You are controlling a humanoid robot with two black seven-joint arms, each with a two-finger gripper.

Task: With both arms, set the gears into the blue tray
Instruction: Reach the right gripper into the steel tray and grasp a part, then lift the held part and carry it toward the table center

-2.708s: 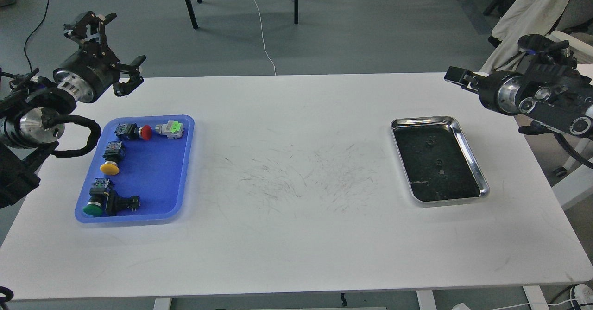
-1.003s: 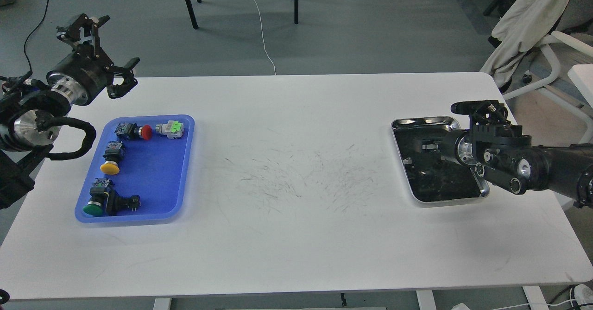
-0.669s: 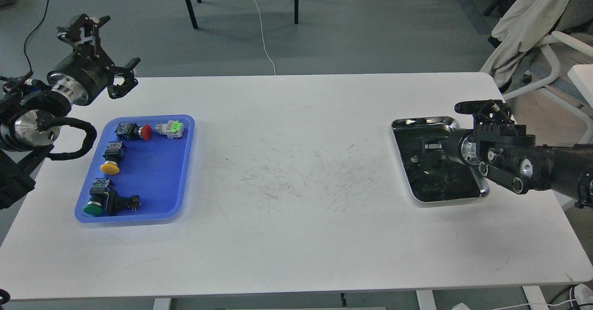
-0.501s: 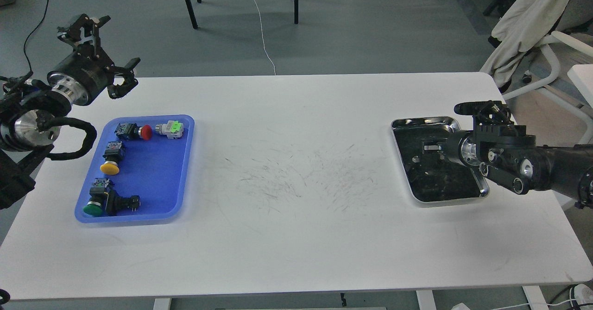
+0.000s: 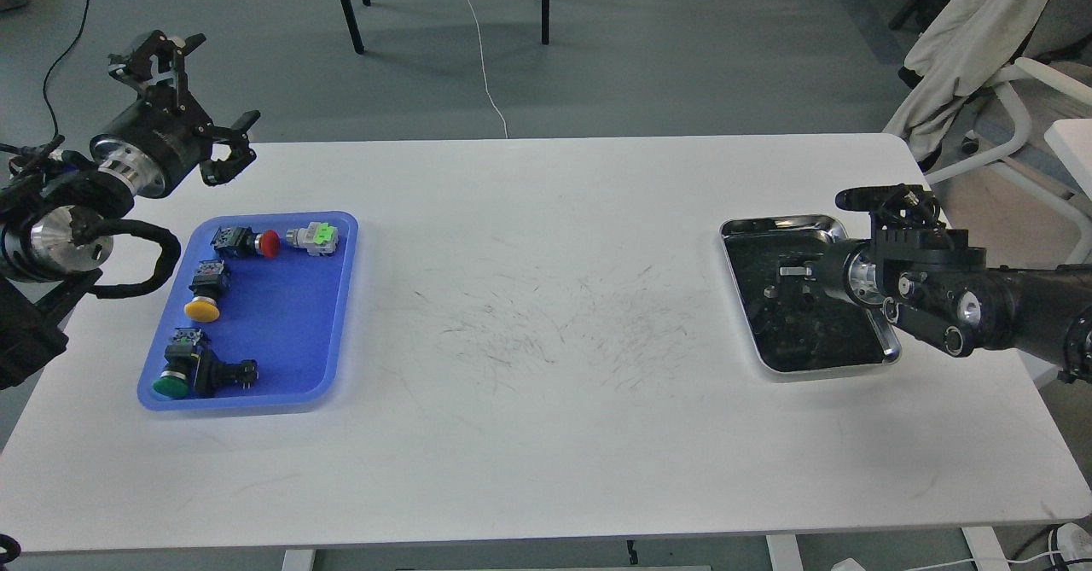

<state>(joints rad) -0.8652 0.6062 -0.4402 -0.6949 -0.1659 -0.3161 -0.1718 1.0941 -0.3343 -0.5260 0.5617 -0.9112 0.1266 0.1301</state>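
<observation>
The blue tray [image 5: 294,323] lies at the table's left and holds several push-button switches. My left gripper [image 5: 198,97] hovers open above the table's far left corner, behind the blue tray and apart from it. My right gripper [image 5: 789,276] reaches in from the right, low inside the shiny steel tray [image 5: 772,224]. Its dark fingers merge with the tray's dark bottom, so I cannot tell whether they are open or shut. The gears cannot be made out: the gripper and its reflections cover that part of the steel tray.
In the blue tray lie a red-capped switch [image 5: 256,243], a grey and green one [image 5: 314,237], a yellow-capped one [image 5: 205,294] and a green-capped one [image 5: 178,373]. The scuffed white table [image 5: 546,332] spans the width between the trays. A chair [image 5: 1015,84] stands off the far right corner.
The right arm came down from above the table's right edge into the steel tray, then settled there with only small shifts. The left gripper has drifted slightly and stays open.
</observation>
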